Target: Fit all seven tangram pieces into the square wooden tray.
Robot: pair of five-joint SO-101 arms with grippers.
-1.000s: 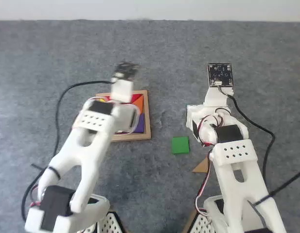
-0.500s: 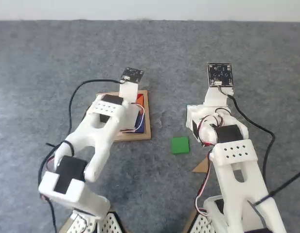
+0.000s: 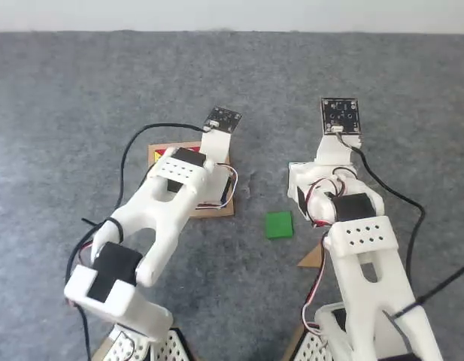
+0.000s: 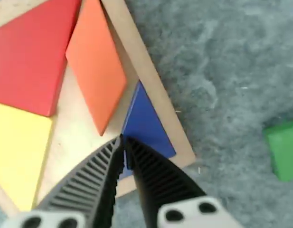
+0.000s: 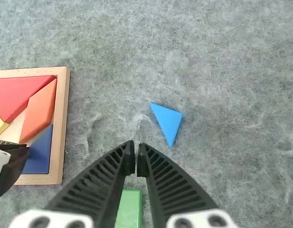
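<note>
The square wooden tray (image 4: 151, 80) holds a red piece (image 4: 30, 57), an orange parallelogram (image 4: 96, 71), a yellow piece (image 4: 18, 152) and a dark blue triangle (image 4: 146, 126). My left gripper (image 4: 123, 140) is shut just above the blue triangle's edge, with nothing in it. In the high view the left arm (image 3: 179, 188) covers most of the tray (image 3: 153, 153). A green square (image 3: 278, 224) lies on the carpet right of the tray. My right gripper (image 5: 136, 146) is shut and empty, hanging between a light blue triangle (image 5: 167, 121) and the green square (image 5: 127, 211).
A tan triangle (image 3: 313, 257) lies beside the right arm's (image 3: 352, 218) base. Grey carpet (image 3: 81, 90) surrounds the tray. Black cables (image 3: 134, 143) loop off the left arm. The tray (image 5: 63, 118) and the left gripper's finger (image 5: 6, 166) appear in the right wrist view.
The left arm has swung to the right across the tray, and its wrist has dropped lower over the tray's right side. The right arm has not moved.
</note>
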